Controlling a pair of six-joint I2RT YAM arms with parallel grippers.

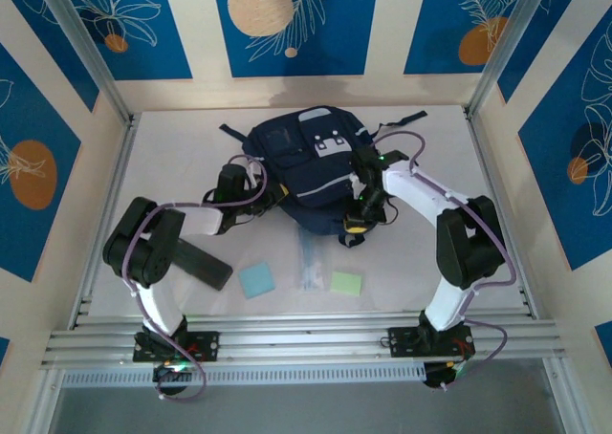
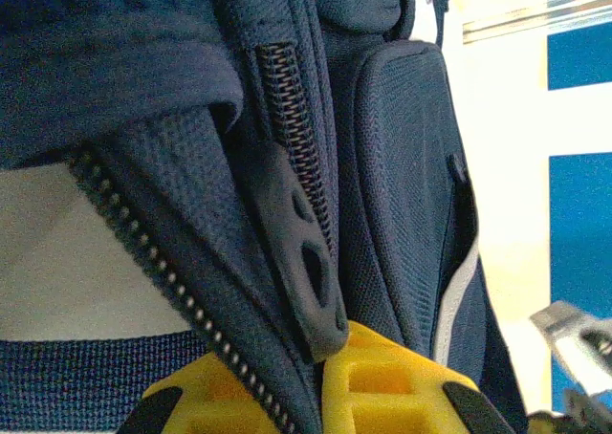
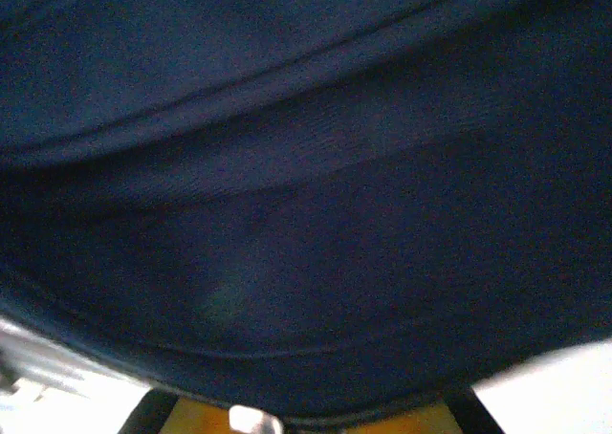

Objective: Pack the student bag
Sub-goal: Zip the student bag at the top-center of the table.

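The student bag (image 1: pixel 306 152), dark navy with a light stripe and a white patch, lies at the back middle of the table. My left gripper (image 1: pixel 260 193) is at its left side. In the left wrist view the yellow fingers (image 2: pixel 392 386) of that gripper (image 2: pixel 320 377) are shut on the bag's (image 2: pixel 402 166) zip edge, just under a black rubber zip pull (image 2: pixel 301 252). My right gripper (image 1: pixel 359 219) is at the bag's front right edge. In the right wrist view navy bag fabric (image 3: pixel 306 214) hangs over that gripper (image 3: pixel 301 420), which is shut on it.
In front of the bag lie a long black case (image 1: pixel 201 262), a light blue pad (image 1: pixel 256 279), a clear plastic packet (image 1: pixel 309 260) and a green pad (image 1: pixel 346 282). Metal frame posts and patterned walls close in the white table (image 1: pixel 172 166).
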